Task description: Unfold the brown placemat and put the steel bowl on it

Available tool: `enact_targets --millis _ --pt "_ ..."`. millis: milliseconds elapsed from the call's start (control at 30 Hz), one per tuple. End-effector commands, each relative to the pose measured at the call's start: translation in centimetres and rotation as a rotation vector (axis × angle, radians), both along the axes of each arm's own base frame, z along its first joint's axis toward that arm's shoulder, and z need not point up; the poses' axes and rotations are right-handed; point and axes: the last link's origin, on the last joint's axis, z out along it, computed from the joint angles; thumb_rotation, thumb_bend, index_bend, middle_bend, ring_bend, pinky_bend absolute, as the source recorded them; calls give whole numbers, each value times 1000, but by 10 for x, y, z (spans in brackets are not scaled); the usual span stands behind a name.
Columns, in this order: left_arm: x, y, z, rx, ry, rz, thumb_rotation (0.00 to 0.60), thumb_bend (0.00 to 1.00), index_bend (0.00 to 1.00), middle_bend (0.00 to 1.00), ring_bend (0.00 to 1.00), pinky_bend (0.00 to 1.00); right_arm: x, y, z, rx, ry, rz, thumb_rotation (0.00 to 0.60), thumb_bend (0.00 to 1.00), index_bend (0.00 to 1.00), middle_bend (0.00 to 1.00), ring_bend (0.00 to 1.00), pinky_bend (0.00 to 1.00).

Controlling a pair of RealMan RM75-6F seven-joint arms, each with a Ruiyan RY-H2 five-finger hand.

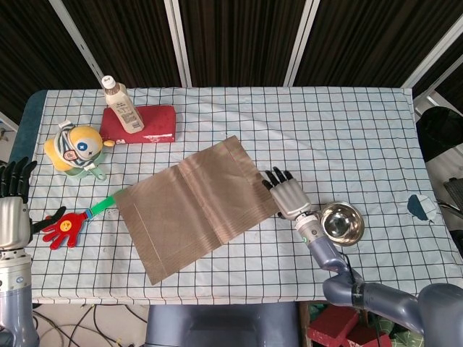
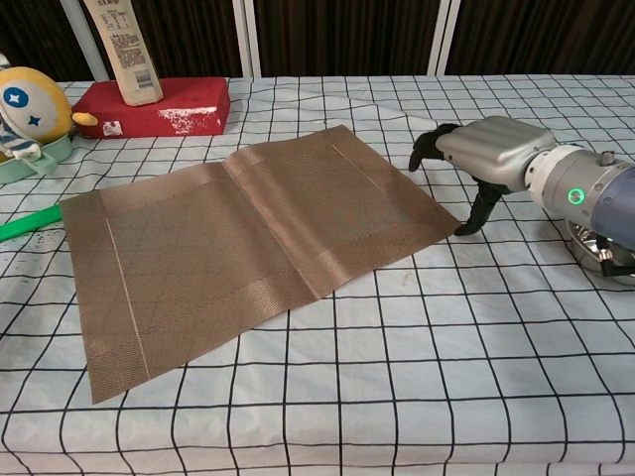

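The brown placemat lies unfolded and flat on the checked tablecloth, with a crease down its middle. The steel bowl sits to the right of it, mostly hidden by my right forearm in the chest view. My right hand hovers open at the mat's right corner, fingers spread, holding nothing. My left hand is at the table's left edge, fingers spread and empty, only seen in the head view.
A red box with a bottle on it stands at the back left. A yellow toy figure and a red-and-green clapper toy lie left of the mat.
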Motion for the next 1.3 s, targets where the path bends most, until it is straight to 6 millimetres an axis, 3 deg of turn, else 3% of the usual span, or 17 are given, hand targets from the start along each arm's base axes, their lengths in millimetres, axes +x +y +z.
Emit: enact_targets --millis 33,667,1300 --pt "0 0 0 -5 -2 0 600 18 109 55 13 12 1 0 -2 6 -2 0 600 9 225 79 48 161" --pt "1 1 0 -8 -23 2 600 18 110 55 13 12 0 -3 -16 13 -80 -22 600 1 226 79 48 161" --pt "2 1 -2 -25 -37 0 600 18 110 56 13 12 -3 -2 -15 20 -186 5 600 309 227 79 48 161"
